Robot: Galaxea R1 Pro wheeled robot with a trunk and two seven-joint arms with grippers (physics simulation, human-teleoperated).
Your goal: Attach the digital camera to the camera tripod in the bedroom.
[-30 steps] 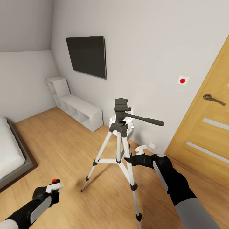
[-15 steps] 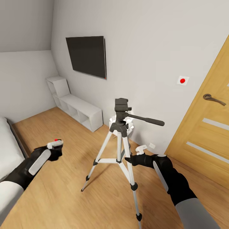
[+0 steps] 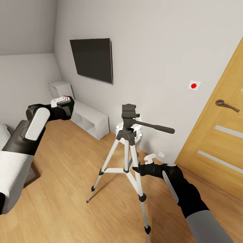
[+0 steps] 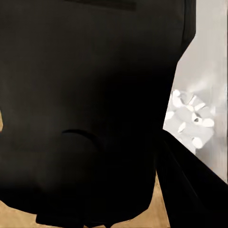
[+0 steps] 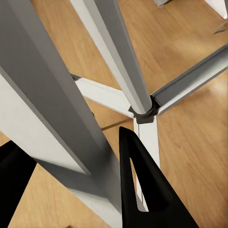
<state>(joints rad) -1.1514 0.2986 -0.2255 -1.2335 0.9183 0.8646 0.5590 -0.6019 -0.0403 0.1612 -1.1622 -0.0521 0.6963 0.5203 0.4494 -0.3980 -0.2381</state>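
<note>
The attic bedroom has a light wood plank floor [image 3: 67, 162], grey-white walls and a tall wooden door [image 3: 219, 141] with a curved metal handle at the head view's right. A flat black wall television [image 3: 91, 60] hangs above a low run of white cube shelves [image 3: 84, 118], whose open compartments I cannot see into well enough to tell any contents. The corner of a low grey bed [image 3: 5, 133] with a white mattress shows at the left edge. In the middle of the floor stands the tall camera tripod [image 3: 126, 158], its three silver-white legs spread, black pan head on top and long black handle pointing toward the door. The right pincer [image 3: 136, 169] reaches in at the tripod's near leg; in the right wrist view its black fingertips [image 5: 142, 185] stand on either side of that pale leg [image 5: 57, 123], and I cannot tell whether they press on it. The left pincer [image 3: 65, 107] is raised in front of the cube shelves, clenched on the small black digital camera [image 3: 63, 105] with a red dot on top; the camera's dark body [image 4: 90, 109] looms close in the left wrist view. Behind the tripod, a small white ball-cluster lamp [image 4: 190, 118] sits against the wall. A white wall plate [image 3: 193, 85] with a red dot is fixed beside the door.
</note>
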